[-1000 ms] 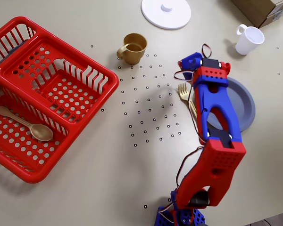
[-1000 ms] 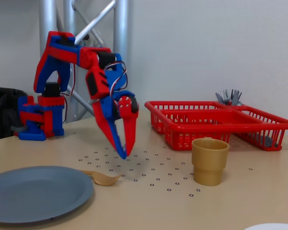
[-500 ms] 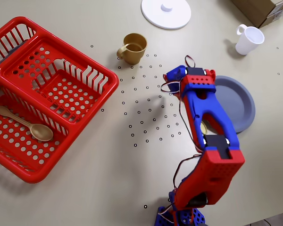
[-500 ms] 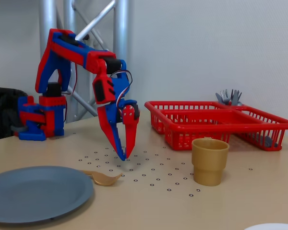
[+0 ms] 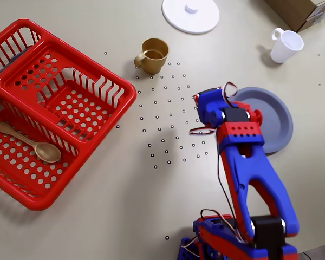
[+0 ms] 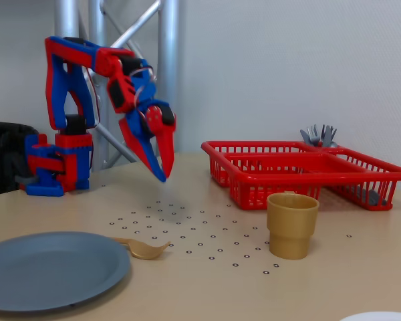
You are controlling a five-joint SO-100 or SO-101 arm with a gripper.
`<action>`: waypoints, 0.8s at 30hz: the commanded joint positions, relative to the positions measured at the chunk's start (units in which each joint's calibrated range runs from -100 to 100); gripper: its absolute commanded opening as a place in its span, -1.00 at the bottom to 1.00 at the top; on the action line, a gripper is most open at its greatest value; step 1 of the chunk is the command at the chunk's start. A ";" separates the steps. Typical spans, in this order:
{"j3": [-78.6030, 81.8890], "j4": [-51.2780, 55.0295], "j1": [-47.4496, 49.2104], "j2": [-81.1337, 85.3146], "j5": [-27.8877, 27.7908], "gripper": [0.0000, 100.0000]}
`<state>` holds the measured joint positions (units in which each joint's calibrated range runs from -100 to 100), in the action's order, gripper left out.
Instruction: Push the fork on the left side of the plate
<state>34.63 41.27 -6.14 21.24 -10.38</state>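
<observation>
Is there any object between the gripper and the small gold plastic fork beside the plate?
Nothing visible does. In the fixed view the gripper hangs raised above bare table, and the gold plastic fork lies beside the round slate-blue plate.

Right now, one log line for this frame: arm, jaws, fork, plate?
arm: raised above table | jaws: shut, empty, off the fork | fork: flat on table, at rim of plate | gold cup: upright
</observation>
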 commanded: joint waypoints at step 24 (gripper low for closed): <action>58.75 -11.04 5.28 61.77 8.16 -1.00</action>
<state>93.58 31.49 -1.68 80.31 -2.52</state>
